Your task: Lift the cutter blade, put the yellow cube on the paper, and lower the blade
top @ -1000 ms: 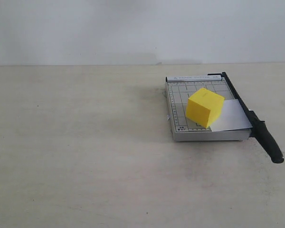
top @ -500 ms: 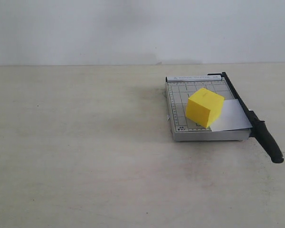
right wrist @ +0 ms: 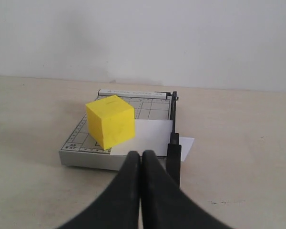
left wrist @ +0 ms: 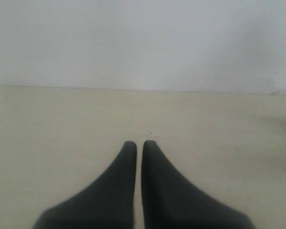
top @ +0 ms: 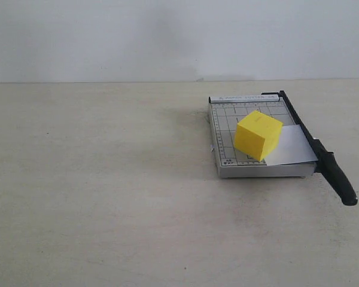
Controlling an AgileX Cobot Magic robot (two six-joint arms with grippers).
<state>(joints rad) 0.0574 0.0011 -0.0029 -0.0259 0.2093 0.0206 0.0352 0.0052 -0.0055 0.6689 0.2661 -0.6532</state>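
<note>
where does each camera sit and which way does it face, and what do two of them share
Exterior view: off the arms, facing table and wall; trimmer with yellow cube, paper and lowered cutter blade; no arm shows.
Left wrist view: on the left arm, facing table and wall; left gripper, shut.
Right wrist view: on the right arm, facing the trimmer; right gripper, shut.
Shared: exterior and right wrist views both show the cube.

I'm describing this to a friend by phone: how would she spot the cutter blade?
On the pale table sits a grey gridded board. Along its right edge in the exterior view lies the cutter blade: the only long black thing, with a thick rounded handle.
</note>
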